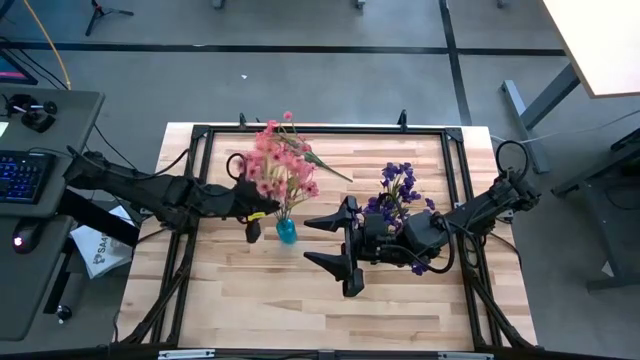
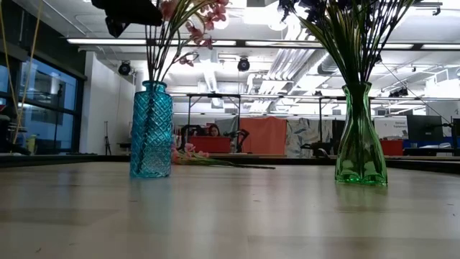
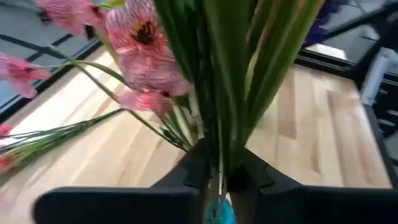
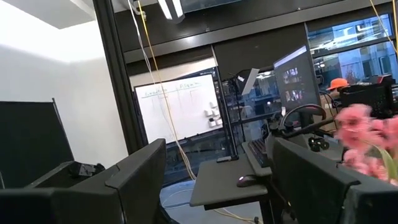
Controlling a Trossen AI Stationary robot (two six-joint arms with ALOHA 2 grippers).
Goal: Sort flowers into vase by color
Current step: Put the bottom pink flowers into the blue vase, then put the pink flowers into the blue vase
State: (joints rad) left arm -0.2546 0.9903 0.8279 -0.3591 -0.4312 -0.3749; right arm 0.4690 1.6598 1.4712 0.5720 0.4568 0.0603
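High view: left gripper pinching pink flowers' stems above blue vase; right gripper spread, empty.

Two vases on table: left vase holds flowers; right vase holds second bunch; one sprig lies behind left vase.
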